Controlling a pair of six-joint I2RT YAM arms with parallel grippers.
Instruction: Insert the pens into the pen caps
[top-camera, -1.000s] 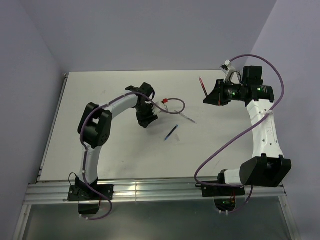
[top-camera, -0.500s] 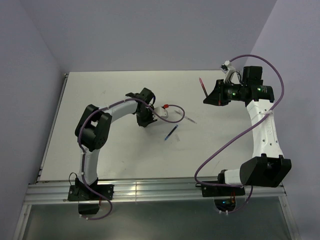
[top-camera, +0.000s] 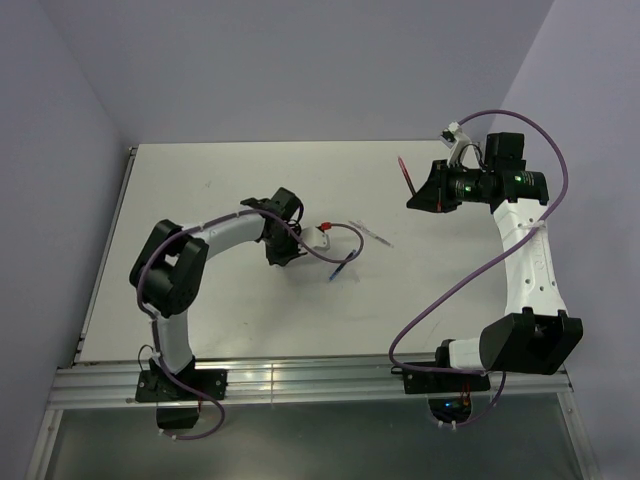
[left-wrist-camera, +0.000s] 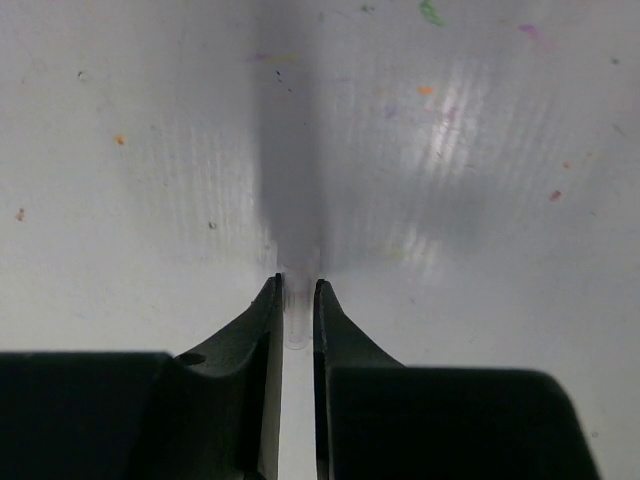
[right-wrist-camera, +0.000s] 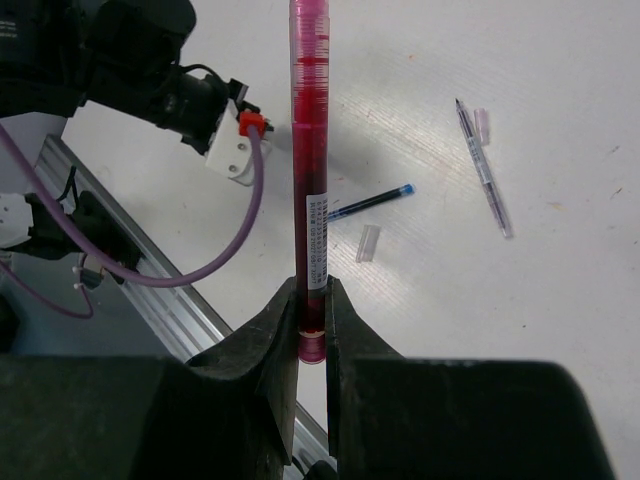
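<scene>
My right gripper (right-wrist-camera: 313, 290) is shut on the tail end of the red pen (right-wrist-camera: 310, 150) and holds it up above the table's far right (top-camera: 405, 172). The blue pen (right-wrist-camera: 370, 203) lies mid-table (top-camera: 342, 266), with a clear cap (right-wrist-camera: 368, 243) beside it. The pale clear pen (right-wrist-camera: 485, 175) lies farther right (top-camera: 372, 234), with another clear cap (right-wrist-camera: 482, 123) by its tip. My left gripper (left-wrist-camera: 297, 285) points down at the white surface, jaws nearly closed on a translucent pen cap (left-wrist-camera: 296, 318). In the top view it (top-camera: 280, 248) sits left of the blue pen.
The left arm's purple cable (top-camera: 345, 228) loops over the table between the left wrist and the clear pen. The aluminium rail (top-camera: 300, 378) runs along the near table edge. Grey walls close the back and sides.
My left gripper has moved slightly toward the near left, still low over the table left of the blue pen. The right arm and the red pen have not moved.
</scene>
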